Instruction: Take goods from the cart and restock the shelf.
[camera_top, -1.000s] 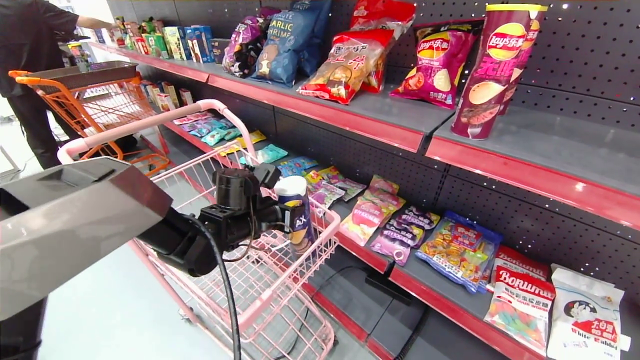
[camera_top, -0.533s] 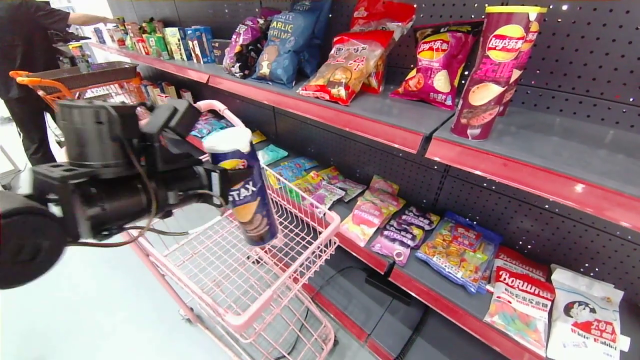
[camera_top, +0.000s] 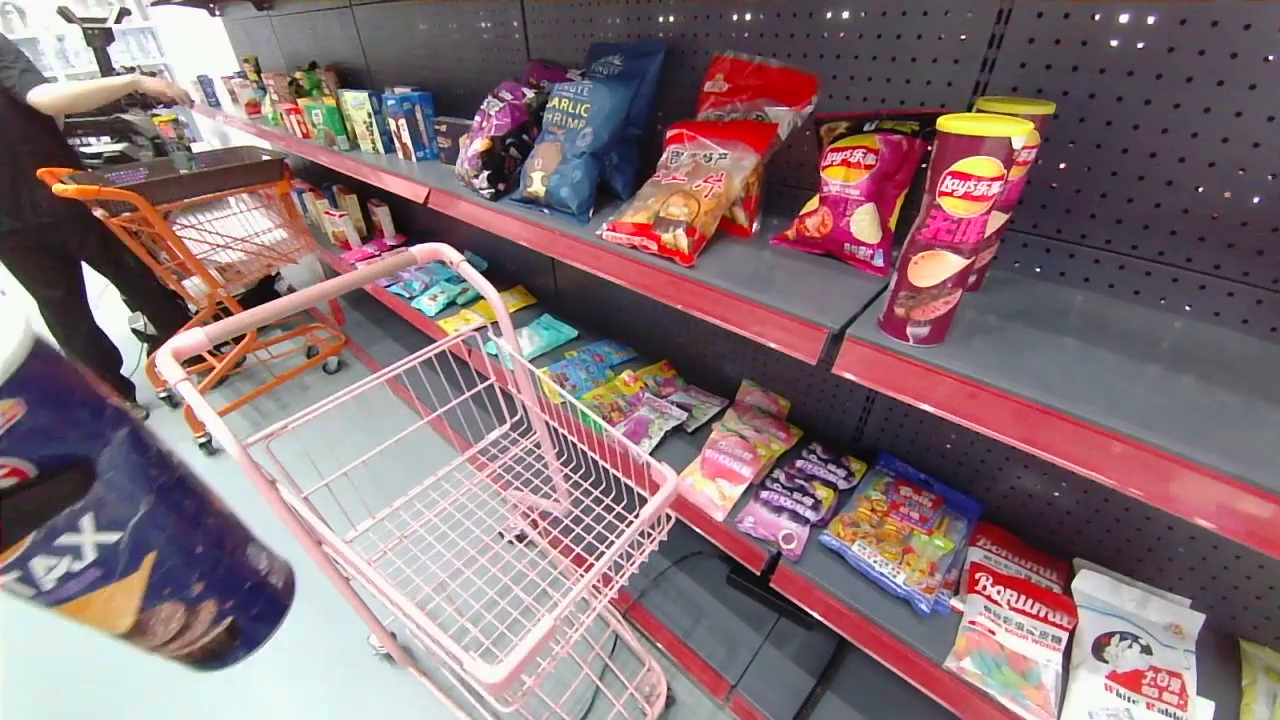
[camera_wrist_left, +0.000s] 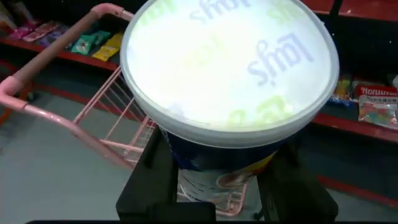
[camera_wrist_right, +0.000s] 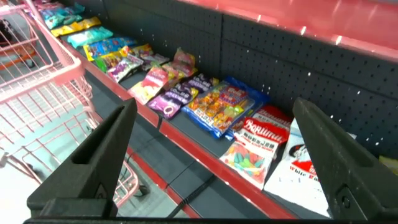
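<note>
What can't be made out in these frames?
Head view: the dark blue cylindrical chip can runs off the left edge, upper end unseen.
Left wrist view: its white lid hides most of its body and the left tool's fingertips.
Head view: a yellow-green packet at the bottom right is cut by the right edge.

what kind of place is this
Probably a small grocery shop, or a mock-up of one: pegboard-backed shelves stocked with chip bags and candy packets, plus a pink shopping cart and an orange cart.
</note>
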